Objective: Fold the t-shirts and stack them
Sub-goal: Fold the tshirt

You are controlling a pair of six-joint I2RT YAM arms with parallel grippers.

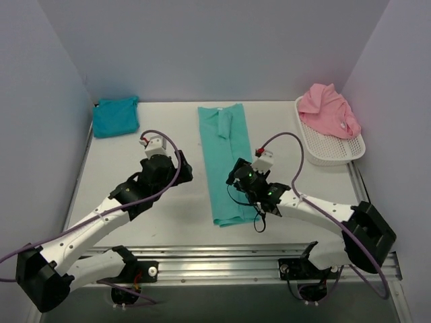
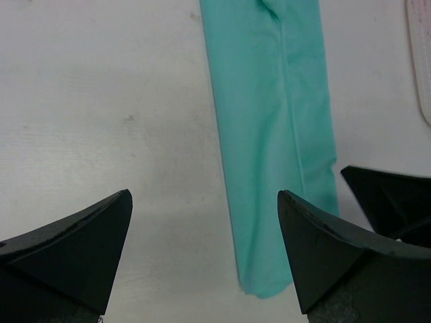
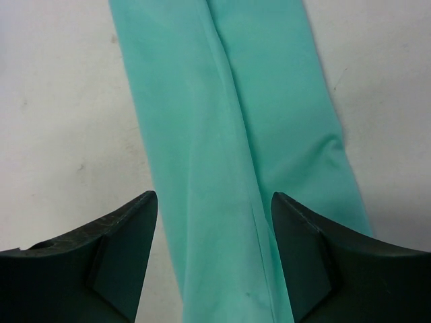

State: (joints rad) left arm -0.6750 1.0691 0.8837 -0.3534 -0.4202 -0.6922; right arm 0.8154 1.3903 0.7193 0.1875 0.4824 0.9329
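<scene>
Sea-green shirt (image 1: 222,155) runs beneath the parted, empty jaws of the right arm (image 1: 316,214) near its six o'clock end, a long strip lying twelve-to-six on the tabletop (image 1: 188,217), with the parted jaws of the left arm (image 1: 87,225) farther off at nine o'clock.

left gripper (image 2: 204,195) fingers spread, right gripper (image 3: 214,195) likewise

Parted end effector (image 3: 214,232) over sea-green t-shirt (image 3: 229,121)
</scene>
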